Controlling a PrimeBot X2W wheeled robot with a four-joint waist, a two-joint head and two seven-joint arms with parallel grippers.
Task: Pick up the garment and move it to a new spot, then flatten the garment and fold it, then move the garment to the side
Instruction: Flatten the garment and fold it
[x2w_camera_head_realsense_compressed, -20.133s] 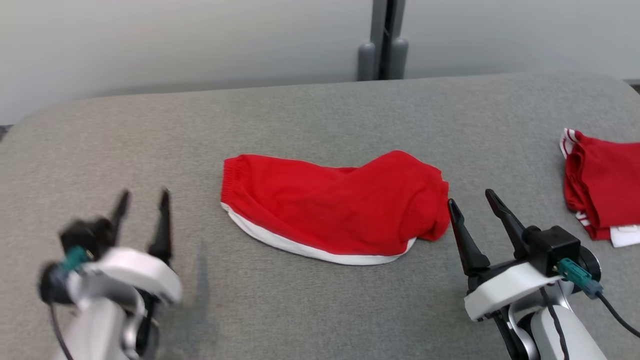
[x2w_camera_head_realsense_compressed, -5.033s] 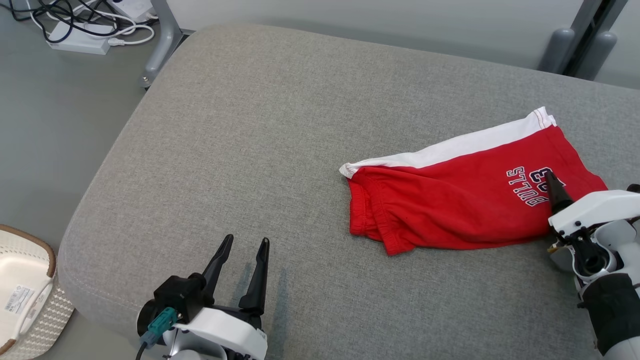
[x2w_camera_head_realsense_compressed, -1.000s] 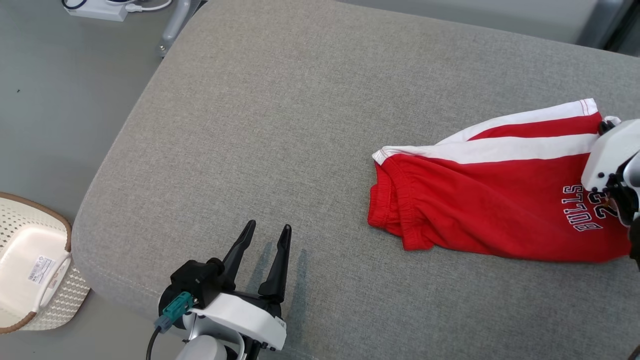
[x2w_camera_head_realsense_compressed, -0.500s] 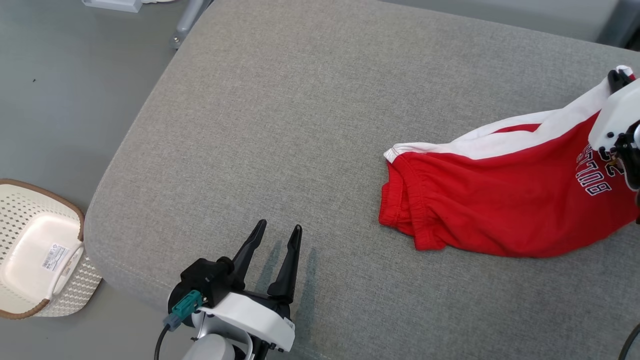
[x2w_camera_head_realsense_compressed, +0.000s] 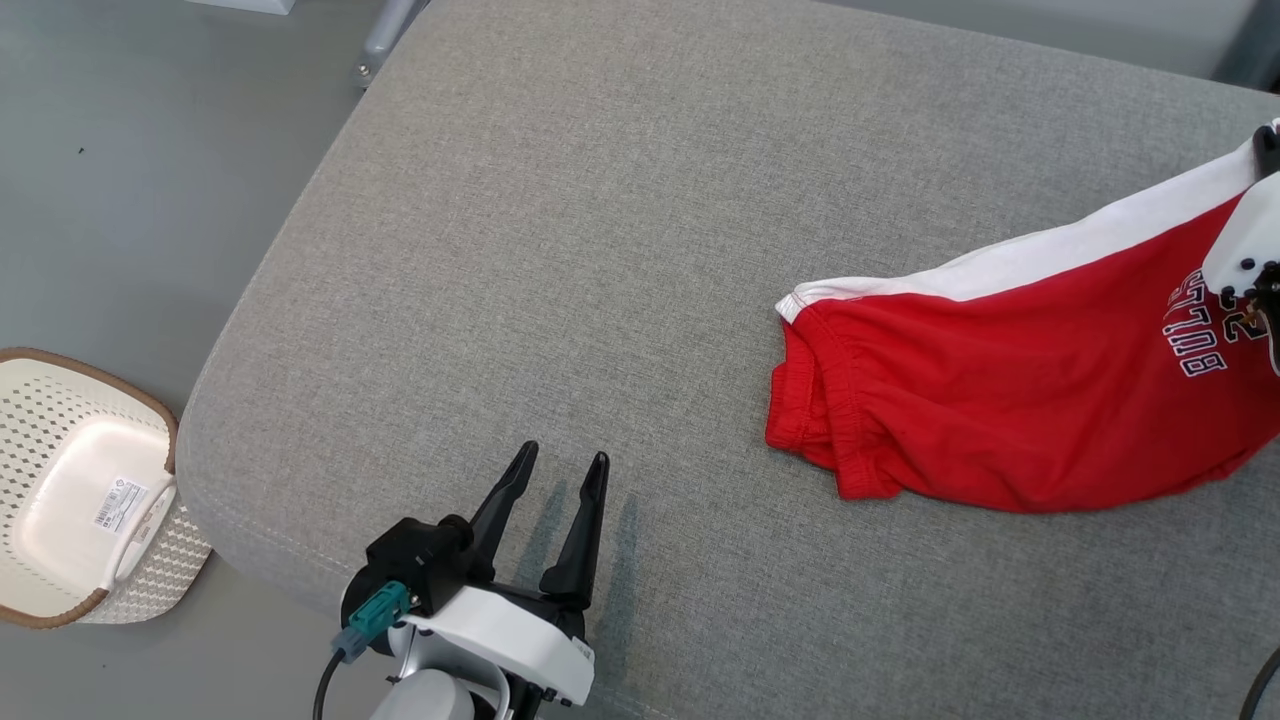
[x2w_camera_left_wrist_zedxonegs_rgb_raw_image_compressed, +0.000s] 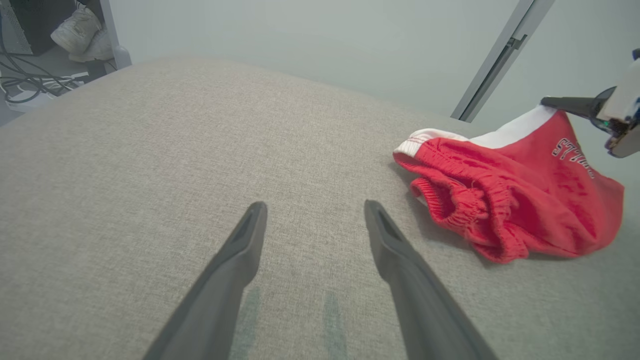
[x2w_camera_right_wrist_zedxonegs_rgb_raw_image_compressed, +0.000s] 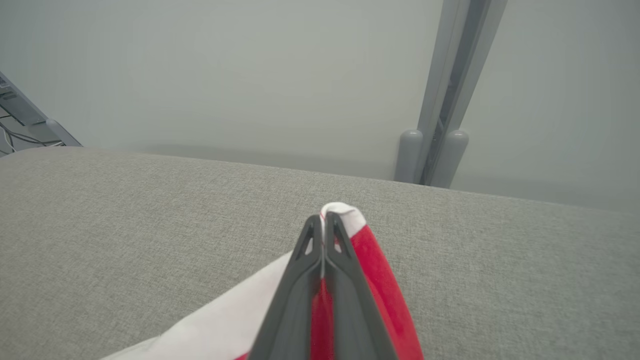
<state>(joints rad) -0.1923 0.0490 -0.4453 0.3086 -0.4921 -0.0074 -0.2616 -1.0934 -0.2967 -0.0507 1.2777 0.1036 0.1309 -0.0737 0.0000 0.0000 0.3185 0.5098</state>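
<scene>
The garment (x2w_camera_head_realsense_compressed: 1000, 400) is a pair of red shorts with a white side stripe and dark lettering, lying at the right of the grey cushion (x2w_camera_head_realsense_compressed: 600, 250). Its far right corner is lifted off the surface. My right gripper (x2w_camera_right_wrist_zedxonegs_rgb_raw_image_compressed: 322, 222) is shut on that white-edged corner of the garment (x2w_camera_right_wrist_zedxonegs_rgb_raw_image_compressed: 350, 235), and its pale housing shows at the right edge of the head view. From the left wrist, the garment (x2w_camera_left_wrist_zedxonegs_rgb_raw_image_compressed: 505, 200) bunches at its waistband. My left gripper (x2w_camera_head_realsense_compressed: 560, 475) stands open over the cushion's front edge, well left of the garment, with nothing between its fingers (x2w_camera_left_wrist_zedxonegs_rgb_raw_image_compressed: 250, 235).
A white woven basket (x2w_camera_head_realsense_compressed: 70, 490) sits on the floor to the left of the cushion. A grey post (x2w_camera_right_wrist_zedxonegs_rgb_raw_image_compressed: 440, 110) stands behind the cushion against the pale wall. Cables and shoes (x2w_camera_left_wrist_zedxonegs_rgb_raw_image_compressed: 80, 32) lie on the floor at the far left.
The right gripper has pulled the garment's corner up and to the right, stretching the cloth. The head camera has shifted, so the scene slid up and right. The left gripper stays open.
</scene>
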